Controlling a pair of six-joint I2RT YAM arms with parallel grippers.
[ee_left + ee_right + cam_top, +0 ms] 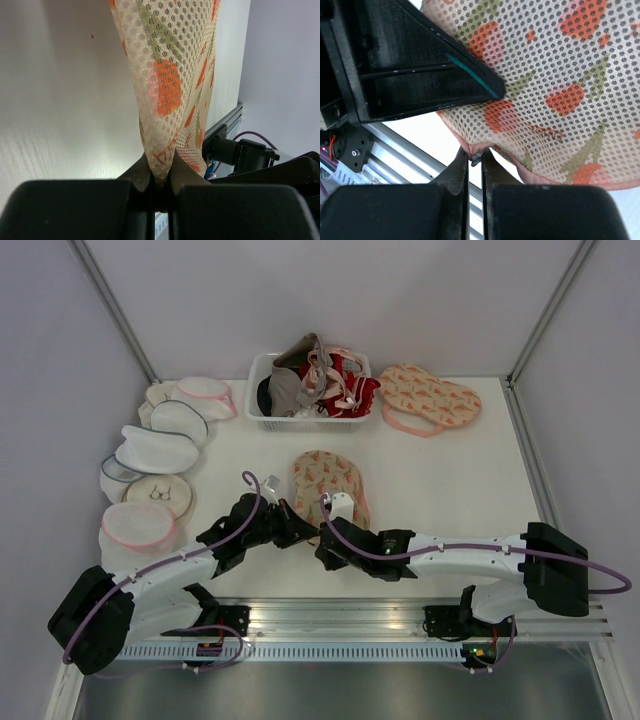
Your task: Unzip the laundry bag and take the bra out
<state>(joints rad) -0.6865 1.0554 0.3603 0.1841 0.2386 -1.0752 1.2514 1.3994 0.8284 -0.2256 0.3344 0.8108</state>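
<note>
The laundry bag [325,480], peach mesh printed with orange-red tulips, lies in the middle of the table with its near end lifted between my two grippers. My left gripper [300,532] is shut on a pinched fold of the bag's fabric [170,85], and its tips [160,172] squeeze the mesh. My right gripper [324,538] is shut on the small metal zipper pull [476,159] at the bag's pink-trimmed edge [555,175]. In the right wrist view the left gripper's black finger [425,85] sits close by on the left. The bra is hidden.
A white basket [262,420] heaped with red, pink and grey garments stands at the back. A second tulip-print pouch [430,398] lies to its right. Several white mesh round pouches [155,452] crowd the left side. The aluminium rail [330,615] runs along the near edge.
</note>
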